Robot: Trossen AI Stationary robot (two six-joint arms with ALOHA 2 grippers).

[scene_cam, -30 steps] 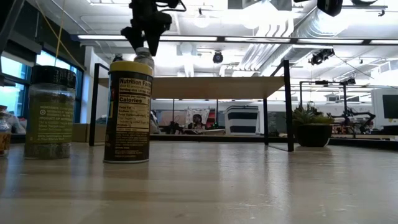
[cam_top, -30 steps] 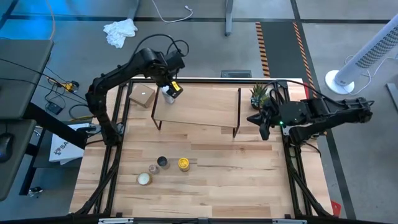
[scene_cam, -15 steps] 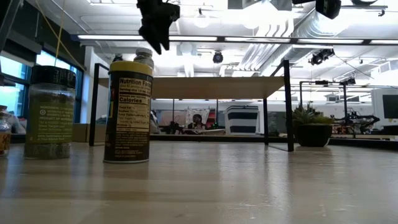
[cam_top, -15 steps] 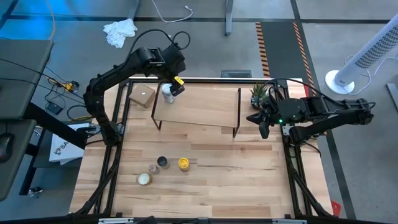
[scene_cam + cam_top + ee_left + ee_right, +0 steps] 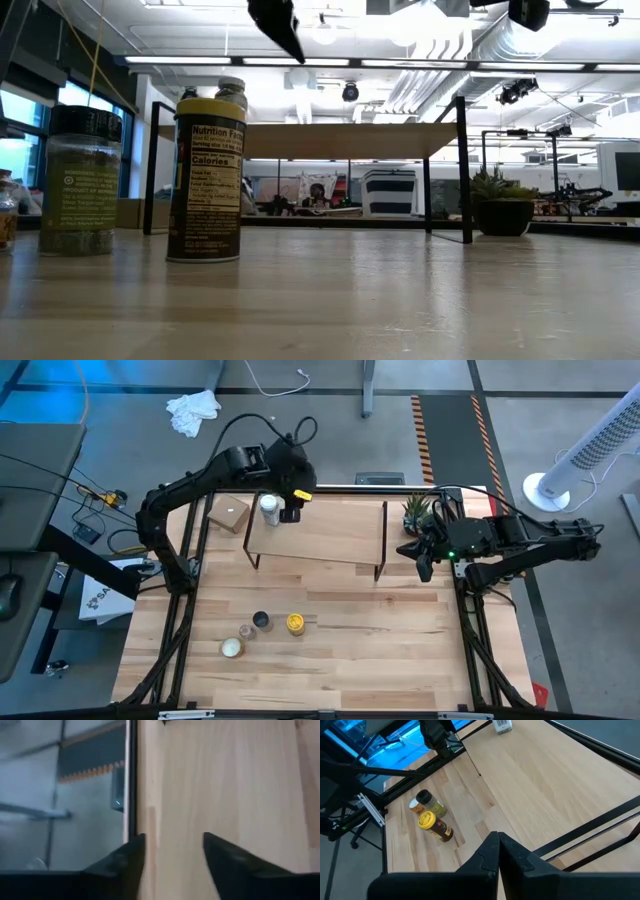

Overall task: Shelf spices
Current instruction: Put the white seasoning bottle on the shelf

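The shelf is a light plank on black legs at the table's far side. A white-capped jar stands upright on the shelf's left end, also seen behind the yellow jar in the low view. My left gripper hovers open just right of that jar, above the plank. The yellow-lidded jar, the black-capped jar, a small jar and a pale-lidded jar stand on the tabletop near its near left part. My right gripper waits shut past the shelf's right end.
A potted plant stands at the table's far right, close to my right arm. A small cardboard box sits left of the shelf. Bare tabletop lies between the shelf and the jars and toward the near right.
My left gripper has come off the white-capped jar, risen and moved toward the table's right along the shelf. The jar stays upright on the shelf's left end.
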